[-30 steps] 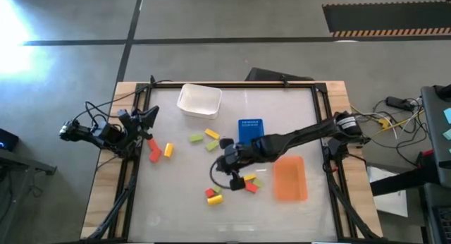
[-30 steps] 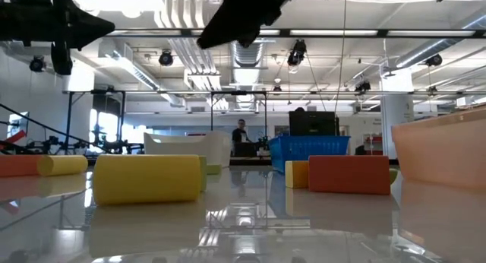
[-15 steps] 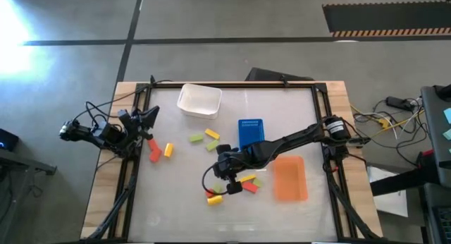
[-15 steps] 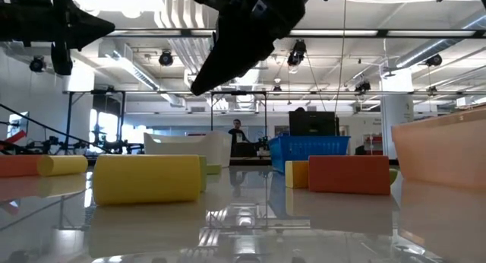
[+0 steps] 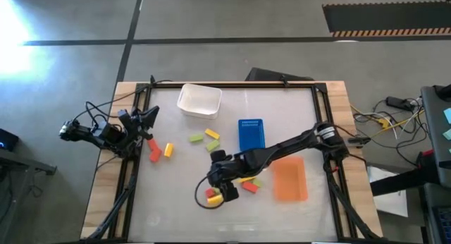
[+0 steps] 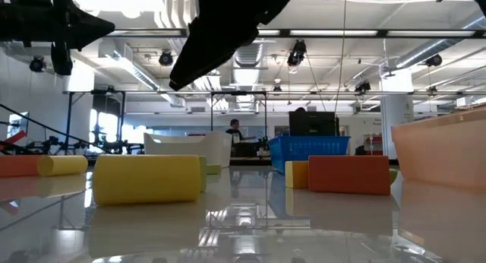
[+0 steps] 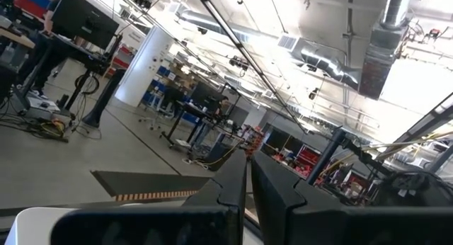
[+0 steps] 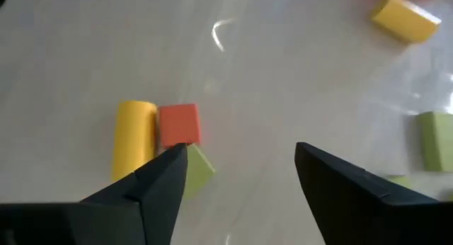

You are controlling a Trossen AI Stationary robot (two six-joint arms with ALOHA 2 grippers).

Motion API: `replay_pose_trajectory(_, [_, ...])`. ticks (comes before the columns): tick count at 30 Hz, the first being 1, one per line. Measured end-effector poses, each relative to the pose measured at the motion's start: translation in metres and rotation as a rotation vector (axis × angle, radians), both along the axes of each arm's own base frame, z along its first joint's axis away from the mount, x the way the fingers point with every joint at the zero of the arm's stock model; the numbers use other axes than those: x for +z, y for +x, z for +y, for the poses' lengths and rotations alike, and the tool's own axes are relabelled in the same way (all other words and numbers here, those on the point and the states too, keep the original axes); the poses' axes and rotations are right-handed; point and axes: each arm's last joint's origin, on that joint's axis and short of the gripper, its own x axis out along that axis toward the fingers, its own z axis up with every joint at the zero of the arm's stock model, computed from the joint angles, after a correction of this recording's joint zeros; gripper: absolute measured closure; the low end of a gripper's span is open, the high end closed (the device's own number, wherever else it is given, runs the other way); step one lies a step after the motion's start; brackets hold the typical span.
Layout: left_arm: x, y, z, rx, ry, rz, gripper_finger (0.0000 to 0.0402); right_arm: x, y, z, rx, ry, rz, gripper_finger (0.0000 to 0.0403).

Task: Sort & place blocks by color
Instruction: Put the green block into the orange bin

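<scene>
Small yellow, red and light green blocks lie flat in loose groups on the white table. My right gripper (image 5: 217,186) (image 8: 241,151) hangs open, slanting down, above a near-centre cluster: a yellow block (image 8: 134,140), a red block (image 8: 178,124) and a green block (image 8: 199,167) partly hidden behind one finger. Other blocks lie near the orange tray (image 5: 248,182), mid-table (image 5: 204,139) and at the left (image 5: 160,151). My left gripper (image 5: 146,123) (image 7: 248,185) waits shut at the table's left edge, raised, with nothing in it.
A white square tub (image 5: 199,101) stands at the far side, a blue tray (image 5: 251,133) at the centre and an orange tray (image 5: 289,179) right of the cluster. The right arm stretches across the table's right half. People and benches show in the room behind.
My right gripper has moved toward the table's near-left and sunk a little, tipping further downward, from beside the blue tray to above the yellow, red and green cluster. The blocks have stayed where they were.
</scene>
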Motion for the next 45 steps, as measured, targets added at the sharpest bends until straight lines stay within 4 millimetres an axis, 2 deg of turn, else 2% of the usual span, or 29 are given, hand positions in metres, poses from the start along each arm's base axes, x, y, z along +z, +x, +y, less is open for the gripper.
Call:
replay_pose_trajectory(6, [0.000, 0.000, 0.000, 0.000, 0.000, 0.001, 0.0394, -0.017, 0.012, 0.004, 0.011, -0.026, 0.166, 0.0153])
replay_pose_trajectory(13, [0.000, 0.000, 0.000, -0.001, -0.001, 0.000, 0.0394, -0.036, 0.027, 0.007, 0.095, 0.043, 0.278, 0.0167])
replay_pose_trajectory(25, [0.000, 0.000, 0.000, -0.001, -0.002, -0.001, 0.0394, -0.041, 0.029, -0.001, 0.114, 0.039, 0.294, 0.0166])
replay_pose_trajectory(34, [0.000, 0.000, 0.000, -0.001, -0.002, -0.001, 0.0394, -0.056, 0.024, -0.002, 0.091, 0.043, 0.333, 0.0170])
replay_pose_trajectory(45, [0.000, 0.000, 0.000, -0.001, -0.002, -0.001, 0.0394, -0.057, 0.030, -0.002, 0.116, 0.044, 0.263, 0.0182])
